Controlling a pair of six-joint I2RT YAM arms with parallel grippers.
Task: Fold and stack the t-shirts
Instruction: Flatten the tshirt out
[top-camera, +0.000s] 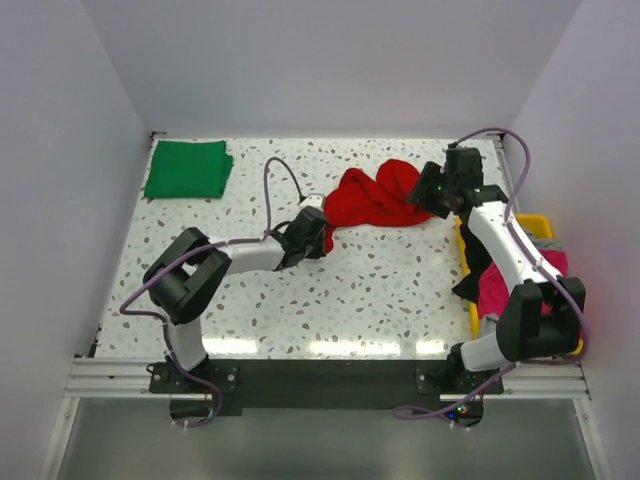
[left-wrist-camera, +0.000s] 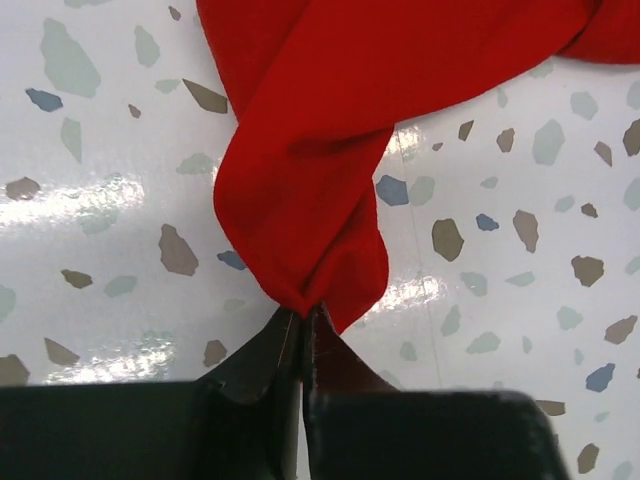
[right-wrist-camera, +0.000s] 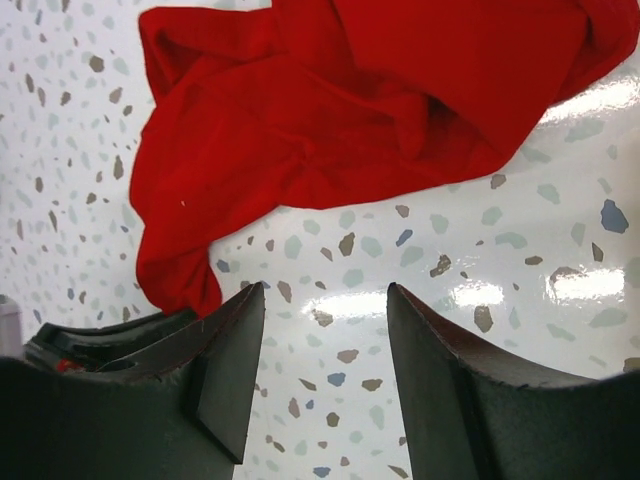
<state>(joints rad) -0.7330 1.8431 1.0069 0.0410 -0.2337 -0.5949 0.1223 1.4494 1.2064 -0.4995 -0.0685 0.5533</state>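
Observation:
A bright red t-shirt (top-camera: 375, 198) lies crumpled on the speckled table at back centre. My left gripper (top-camera: 318, 232) is shut on its near-left end; the left wrist view shows the red cloth (left-wrist-camera: 300, 180) pinched between the closed fingertips (left-wrist-camera: 303, 312). My right gripper (top-camera: 428, 190) is open and empty at the shirt's right end, above the table; the right wrist view shows the red shirt (right-wrist-camera: 330, 130) beyond the spread fingers (right-wrist-camera: 325, 290). A deep green t-shirt (top-camera: 187, 168) lies folded flat at the back left corner.
A yellow tray (top-camera: 538, 225) at the right edge holds magenta (top-camera: 500, 290) and black garments (top-camera: 475, 270), partly hidden by the right arm. Walls close the table on three sides. The left arm's purple cable (top-camera: 275, 175) loops over the table near the red shirt.

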